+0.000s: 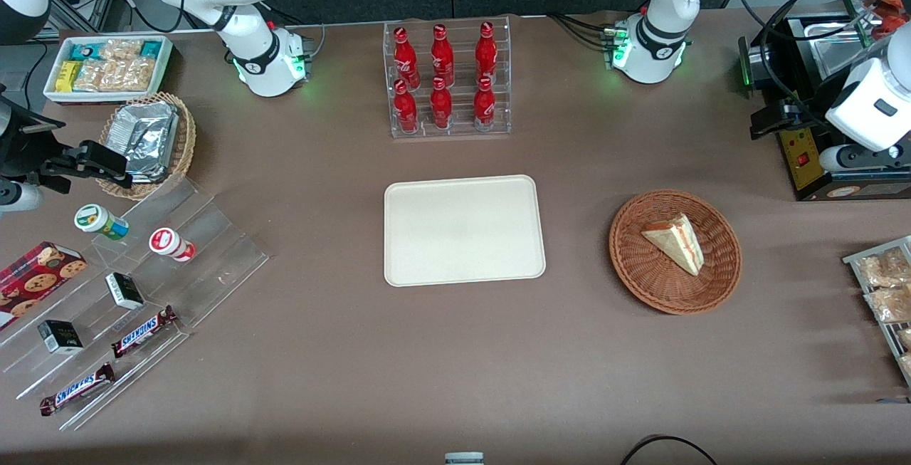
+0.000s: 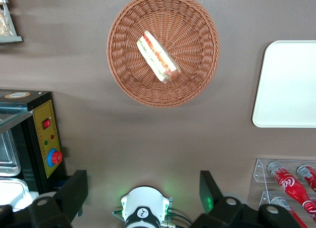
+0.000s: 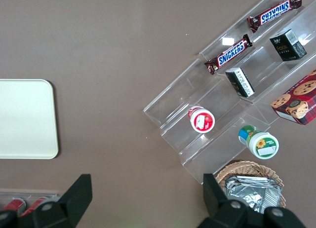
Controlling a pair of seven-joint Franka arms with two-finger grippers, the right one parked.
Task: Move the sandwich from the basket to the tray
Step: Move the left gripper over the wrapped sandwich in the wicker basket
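Front view shows the brown table [image 1: 455, 365] filling nearly everything, with the cream-white tray [image 1: 464, 230] lying flat at its middle, nothing on it. Toward the working arm's end of the table, well apart from the tray, sits the round reddish-brown basket [image 1: 675, 251]. Farther from the front camera than the tray stands a clear rack of red bottles [image 1: 445, 77]. Toward the parked arm's end there is a clear stepped stand [image 1: 142, 287] carrying candy bars and small pots, with a lighter wicker basket holding a foil pack [image 1: 146, 141] just beside it.

The sandwich [image 1: 676, 242] lies inside the basket, a pale wedge resting on its side; the wrist camera looking down catches its red and green filling stripe [image 2: 158, 57].

The left arm's gripper [image 2: 143, 193] hangs high above the table, nearer the arm's base than the basket, touching nothing. Its two dark fingers [image 2: 75, 191] are spread wide apart, with nothing held between them.
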